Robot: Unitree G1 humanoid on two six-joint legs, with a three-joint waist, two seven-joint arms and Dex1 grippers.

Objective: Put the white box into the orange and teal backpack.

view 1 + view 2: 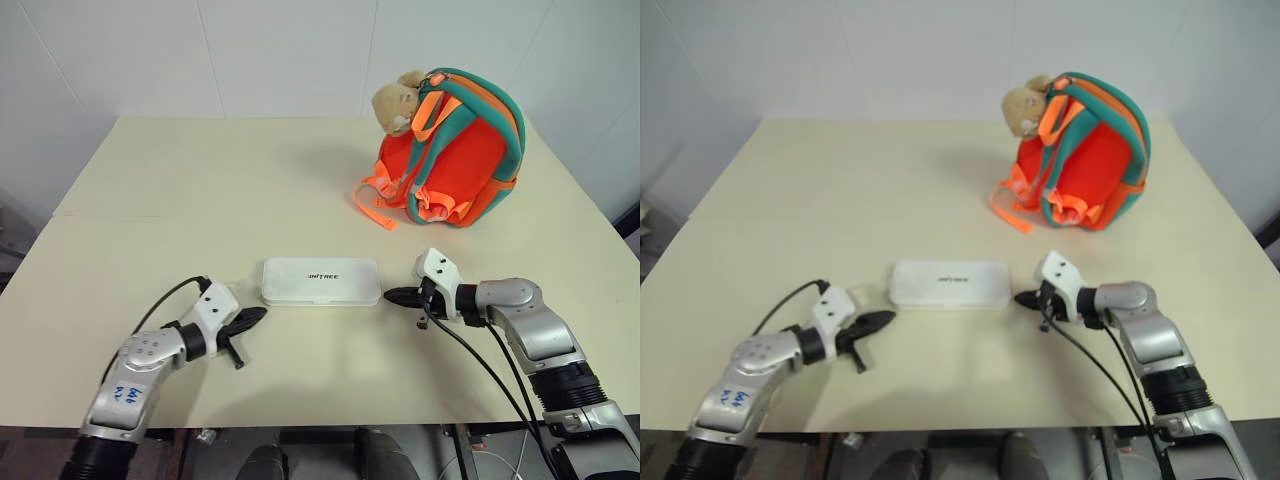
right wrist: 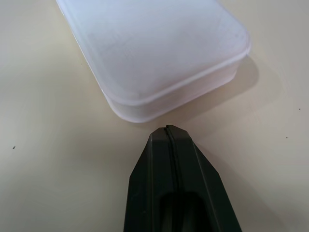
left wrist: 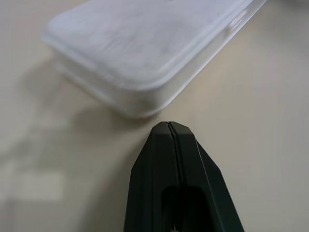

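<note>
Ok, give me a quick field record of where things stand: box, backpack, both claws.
box: white box flat on table, near the middle, untouched
backpack: backpack standing at far right of table, plush toy at its top
left claw: left claw shut, just off the box's left end, not touching
right claw: right claw shut, just off the box's right end, not touching
held: nothing

White box (image 1: 321, 282) flat (lettered lid up), backpack (image 1: 456, 150) upright beyond.
</note>
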